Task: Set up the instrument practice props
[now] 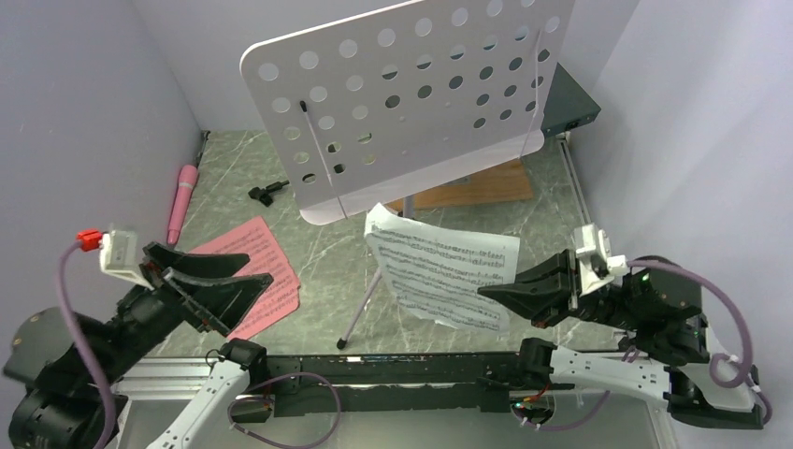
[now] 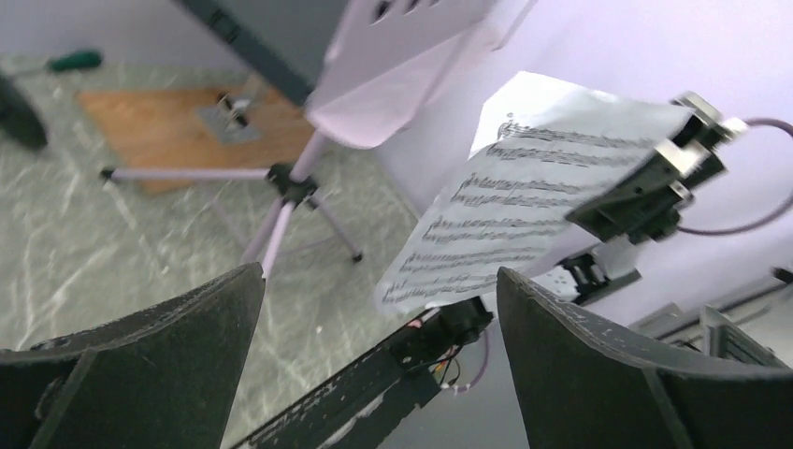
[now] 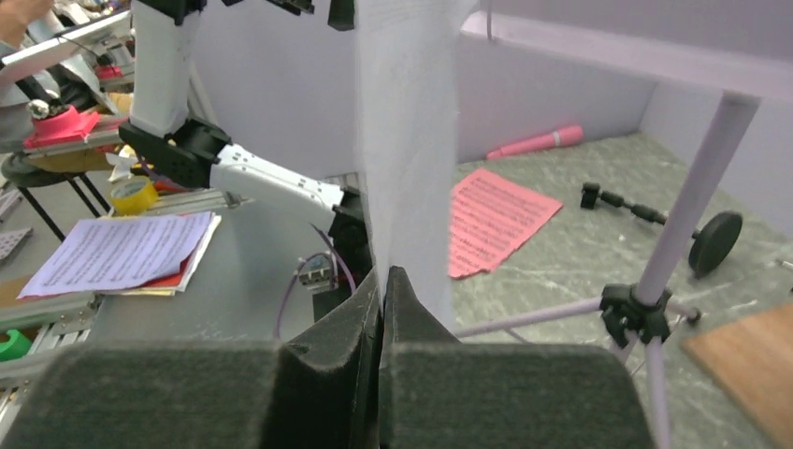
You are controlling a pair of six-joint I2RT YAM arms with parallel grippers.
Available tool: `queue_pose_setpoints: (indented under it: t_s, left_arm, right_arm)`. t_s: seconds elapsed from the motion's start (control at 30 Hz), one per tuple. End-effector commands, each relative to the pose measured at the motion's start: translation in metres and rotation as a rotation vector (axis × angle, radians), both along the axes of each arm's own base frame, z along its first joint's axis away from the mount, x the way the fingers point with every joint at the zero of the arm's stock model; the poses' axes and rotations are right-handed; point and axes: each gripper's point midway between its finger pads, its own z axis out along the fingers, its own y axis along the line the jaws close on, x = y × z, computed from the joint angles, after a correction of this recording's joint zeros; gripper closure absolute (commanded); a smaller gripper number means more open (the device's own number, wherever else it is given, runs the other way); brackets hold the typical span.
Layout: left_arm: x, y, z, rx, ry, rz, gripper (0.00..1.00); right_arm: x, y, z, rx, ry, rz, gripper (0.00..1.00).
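The pale lavender perforated stand desk (image 1: 411, 98) stands tilted on its silver tripod (image 1: 367, 299). My right gripper (image 1: 496, 295) is shut on the edge of a white music sheet (image 1: 444, 267), held in the air below the desk; the sheet also shows in the right wrist view (image 3: 407, 140) and the left wrist view (image 2: 524, 201). My left gripper (image 1: 238, 281) is open and empty above the pink music sheet (image 1: 271, 271). The pink microphone (image 1: 181, 201) lies at the far left. The small black mic stand (image 1: 269, 193) lies on its side beside it, also in the right wrist view (image 3: 683, 229).
A dark flat box (image 1: 570, 103) sits at the back right behind the desk. A wooden board (image 1: 477, 185) lies under the tripod. A green-handled screwdriver (image 2: 75, 62) lies by the far wall. Purple walls close in both sides.
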Motion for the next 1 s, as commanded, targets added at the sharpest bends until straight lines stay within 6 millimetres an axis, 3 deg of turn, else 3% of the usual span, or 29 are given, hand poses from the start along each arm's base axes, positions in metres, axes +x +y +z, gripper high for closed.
queue_pose_setpoints:
  t_s: [0.0,0.17,0.2,0.33,0.47,0.7,0.97]
  left_arm:
    - [-0.007,-0.022,0.051,-0.046,-0.142,-0.155,0.01]
    - [0.003,-0.046,0.083,-0.107,-0.130,-0.299,0.01]
    - [0.003,-0.051,0.089,-0.116,-0.125,-0.333,0.00]
    - [0.011,-0.067,0.105,-0.140,-0.077,-0.441,0.00]
    - [0.018,-0.075,0.119,-0.169,-0.055,-0.498,0.05]
    - [0.033,-0.077,0.130,-0.163,-0.051,-0.465,0.14]
    - [0.042,-0.079,0.132,-0.195,-0.050,-0.454,0.27]
  right_arm:
    - [-0.003,0.003,0.067,0.062,-0.105,0.023,1.00]
    - [0.033,0.013,0.134,0.109,-0.076,-0.144,1.00]
    - [0.043,0.021,0.139,0.099,-0.064,-0.185,1.00]
    - [0.086,0.014,0.168,0.094,-0.087,-0.424,1.00]
    - [0.117,0.005,0.189,0.104,-0.120,-0.611,1.00]
    - [0.132,0.005,0.226,0.161,-0.149,-0.702,1.00]
    - [0.137,0.010,0.237,0.200,-0.133,-0.725,1.00]
